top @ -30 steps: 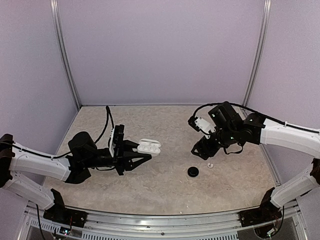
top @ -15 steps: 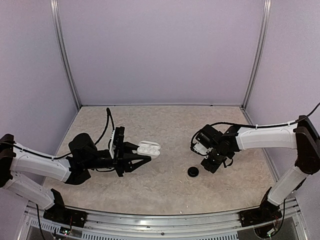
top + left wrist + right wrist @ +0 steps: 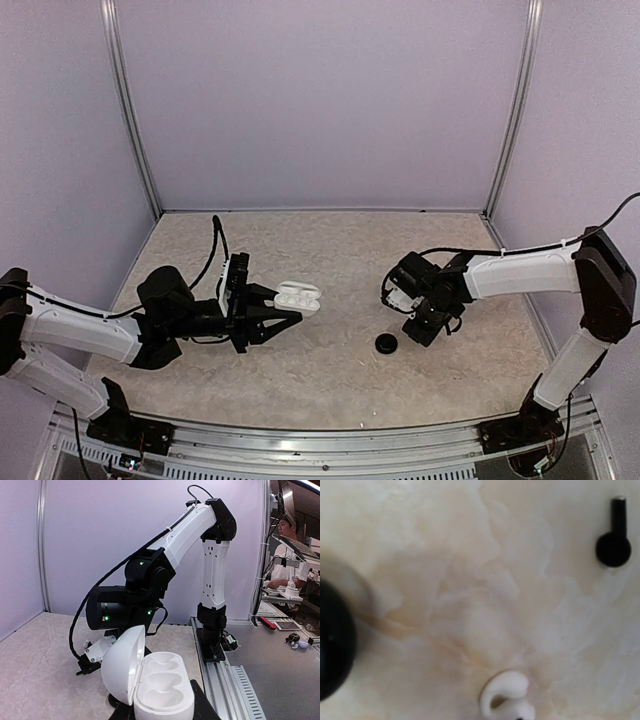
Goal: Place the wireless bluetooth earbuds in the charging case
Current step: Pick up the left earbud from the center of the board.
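Charging case: it sat left of centre in your top view, with its lid swung open and standing nearly upright beside the base. Three bare white hollows showed in the base. Your left gripper was clamped on the base of the case, with a dark finger showing at each side in the left wrist view.

Earbud: one white piece lay on the table at the lower edge of your right wrist view, partly cut off by the frame. A black round disc lay near it at the left edge. A small dark stemmed piece lay well apart at the upper right.

Right gripper: it pointed down at the table right of centre, just beside the disc and well apart from the case, and it hid the earbud from above. Its fingers did not show in its own view, so you could not tell whether they stood open or closed.

Background: the right arm rose behind the case, and a person stood beyond the rail.
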### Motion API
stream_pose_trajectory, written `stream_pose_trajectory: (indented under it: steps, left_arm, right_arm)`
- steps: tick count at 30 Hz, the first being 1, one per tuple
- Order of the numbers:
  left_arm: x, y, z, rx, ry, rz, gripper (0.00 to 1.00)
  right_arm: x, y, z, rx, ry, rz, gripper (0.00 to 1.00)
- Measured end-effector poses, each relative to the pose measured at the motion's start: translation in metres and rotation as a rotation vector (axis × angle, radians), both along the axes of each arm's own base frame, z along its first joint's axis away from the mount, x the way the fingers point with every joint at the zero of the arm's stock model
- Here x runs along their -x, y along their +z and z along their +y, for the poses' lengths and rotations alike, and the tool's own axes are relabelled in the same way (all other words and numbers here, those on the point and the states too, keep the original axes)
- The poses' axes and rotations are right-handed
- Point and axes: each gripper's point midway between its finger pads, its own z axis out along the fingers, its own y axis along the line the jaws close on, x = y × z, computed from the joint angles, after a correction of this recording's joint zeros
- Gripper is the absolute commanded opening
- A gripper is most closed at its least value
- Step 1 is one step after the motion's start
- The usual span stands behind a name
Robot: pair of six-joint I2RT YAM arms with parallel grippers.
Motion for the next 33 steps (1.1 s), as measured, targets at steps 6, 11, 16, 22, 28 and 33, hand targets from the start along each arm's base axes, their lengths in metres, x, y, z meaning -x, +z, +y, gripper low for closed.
stream_pose_trajectory:
  steps: [6,11,16,22,28,33]
  left_arm:
    - [0.000,0.001,0.000,0.002,0.000,-0.002,0.07]
    - [0.000,0.001,0.001,0.003,0.001,-0.003,0.07]
    - [0.000,0.002,0.001,0.003,0.004,-0.003,0.08]
    - [-0.001,0.002,0.001,0.003,0.006,-0.003,0.08]
    - [-0.001,0.001,0.001,0.001,0.006,-0.001,0.07]
    - [-0.001,0.001,0.001,0.000,0.007,-0.003,0.08]
  right_arm:
    - [-0.003,-0.006,-0.001,0.008,-0.003,0.005,0.28]
    - [-0.005,-0.008,-0.001,0.008,-0.006,0.005,0.27]
    - [-0.009,-0.009,-0.002,0.003,-0.017,-0.002,0.26]
    - [-0.015,-0.009,-0.004,0.000,-0.031,-0.016,0.24]
    - [-0.020,-0.009,-0.008,0.008,-0.046,-0.028,0.17]
    - [-0.022,-0.009,-0.010,0.015,-0.051,-0.040,0.12]
